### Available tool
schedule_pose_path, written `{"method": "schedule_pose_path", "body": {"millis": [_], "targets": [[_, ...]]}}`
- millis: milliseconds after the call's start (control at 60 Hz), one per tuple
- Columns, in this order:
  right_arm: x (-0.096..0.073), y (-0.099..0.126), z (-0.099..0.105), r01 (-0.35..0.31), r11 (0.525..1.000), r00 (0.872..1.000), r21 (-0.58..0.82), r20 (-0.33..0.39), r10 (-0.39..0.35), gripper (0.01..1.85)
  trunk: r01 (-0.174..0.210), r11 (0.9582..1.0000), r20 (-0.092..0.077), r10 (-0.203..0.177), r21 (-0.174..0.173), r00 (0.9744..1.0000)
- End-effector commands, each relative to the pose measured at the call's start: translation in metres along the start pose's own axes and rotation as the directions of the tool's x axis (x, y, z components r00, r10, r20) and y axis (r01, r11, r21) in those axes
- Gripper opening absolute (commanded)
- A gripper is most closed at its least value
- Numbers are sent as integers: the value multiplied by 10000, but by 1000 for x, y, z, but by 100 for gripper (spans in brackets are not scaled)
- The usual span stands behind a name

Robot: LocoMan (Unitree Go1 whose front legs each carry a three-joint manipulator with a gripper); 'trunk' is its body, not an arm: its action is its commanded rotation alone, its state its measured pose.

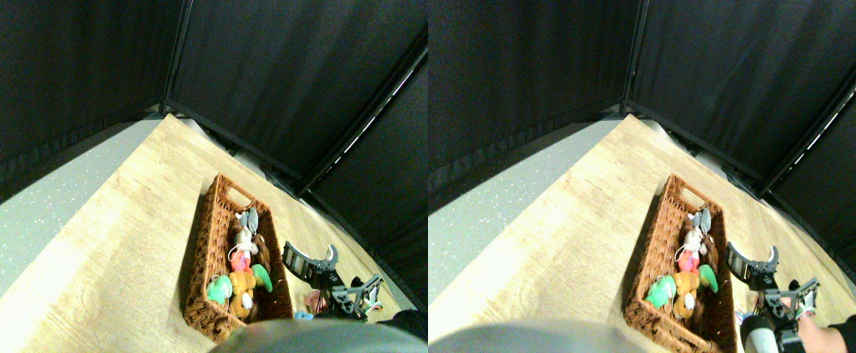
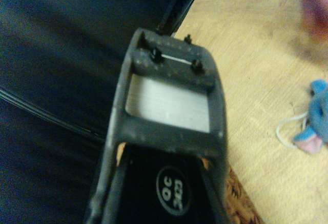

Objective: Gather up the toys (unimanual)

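A brown wicker basket (image 1: 207,243) stands on the wooden floor and holds several plush toys: a grey one (image 1: 248,219), a white and brown one (image 1: 243,239), a red-pink one (image 1: 240,258), an orange one (image 1: 241,284) and two green ones (image 1: 261,276). My right gripper (image 1: 312,255) hangs just to the right of the basket, open, with nothing between its jaws. A pink toy (image 1: 315,300) and a blue toy (image 1: 303,316) lie on the floor below the gripper. In the wrist view the blue toy (image 2: 315,112) lies on the wood beyond the jaw frame.
A person's dark sleeve (image 1: 407,321) reaches in at the lower right, close behind the manipulator. Black curtains (image 1: 266,81) close off the back and right. A grey floor strip (image 1: 23,220) borders the wood on the left. A basket corner (image 2: 240,203) shows beside the jaw.
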Motion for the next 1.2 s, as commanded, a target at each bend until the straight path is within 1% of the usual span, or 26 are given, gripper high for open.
{"method": "schedule_pose_path", "body": {"millis": [17, 33, 83, 133, 150, 167, 183, 200, 300, 367, 433, 467, 517, 567, 600, 633, 733, 783, 850, 883, 933, 967, 1033, 1150, 1183, 1200], "targets": [[6, 6, 6, -506, 9986, 9967, -164, 633, 516, 81, 200, 9998, -269, -201, -52, 9994], [6, 4, 8, -473, 9988, 9955, -108, 823, 480, 79, 220, 9998, -278, -221, -23, 9994], [7, 0, 15, -619, 9979, 9930, -185, 995, 634, 73, 345, 9993, -332, -340, 137, 9989], [8, -3, 20, -703, 9974, 9924, -167, 1000, 716, 73, 438, 9986, -357, -427, 289, 9984], [7, -4, 21, -713, 9974, 9910, -95, 1126, 719, 74, 438, 9986, -357, -427, 289, 9984], [7, -6, 25, -709, 9975, 9901, 57, 1220, 696, 75, 492, 9980, -385, -477, 389, 9981], [7, -6, 25, -709, 9975, 9901, 57, 1220, 696, 75, 513, 9978, -399, -496, 418, 9980], [7, -8, 27, -651, 9978, 9880, 101, 1409, 631, 74, 557, 9974, -428, -537, 468, 9976], [6, -15, 36, -710, 9974, 9829, 130, 1713, 677, 73, 721, 9948, -520, -685, 721, 9963], [6, -21, 40, -792, 9960, 9830, 419, 1694, 710, 73, 807, 9928, -611, -755, 887, 9953], [4, -26, 42, -722, 9971, 9800, 257, 1878, 661, 72, 870, 9909, -661, -805, 1029, 9946], [3, -31, 43, -811, 9960, 9822, 386, 1729, 733, 70, 898, 9899, -701, -824, 1097, 9941], [0, -35, 43, -734, 9958, 9812, 541, 1829, 624, 71, 929, 9889, -736, -848, 1158, 9937], [-1, -43, 46, -647, 9931, 9827, 983, 1790, 463, 70, 947, 9883, -775, -858, 1195, 9933], [-2, -46, 46, -586, 9930, 9823, 1026, 1834, 391, 70, 947, 9881, -777, -857, 1213, 9933], [-3, -52, 47, -466, 9932, 9780, 1065, 2071, 237, 71, 939, 9880, -772, -848, 1226, 9934], [-4, -64, 47, -423, 9847, 9755, 1688, 2200, 42, 68, 948, 9870, -834, -844, 1299, 9929], [-4, -70, 47, -355, 9882, 9742, 1489, 2258, 10, 69, 958, 9867, -838, -852, 1314, 9928], [-4, -76, 48, -308, 9903, 9746, 1353, 2239, -2, 70, 986, 9864, -882, -875, 1312, 9923], [-4, -79, 49, -225, 9893, 9759, 1438, 2178, -95, 70, 980, 9864, -889, -867, 1320, 9923], [-4, -86, 50, -54, 9875, 9727, 1576, 2299, -314, 74, 966, 9866, -895, -852, 1317, 9923], [-4, -88, 50, 16, 9855, 9728, 1696, 2281, -408, 74, 962, 9865, -899, -847, 1325, 9923], [-4, -95, 52, 245, 9763, 9756, 2152, 2078, -703, 74, 941, 9870, -911, -826, 1305, 9924], [-3, -101, 52, 665, 9765, 9784, 2052, 1784, -1041, 80, 937, 9875, -920, -823, 1269, 9923], [-3, -102, 52, 783, 9754, 9811, 2061, 1575, -1121, 82, 937, 9875, -920, -823, 1269, 9923], [-3, -102, 53, 948, 9729, 9831, 2111, 1336, -1248, 84, 917, 9887, -927, -809, 1183, 9924]]}}
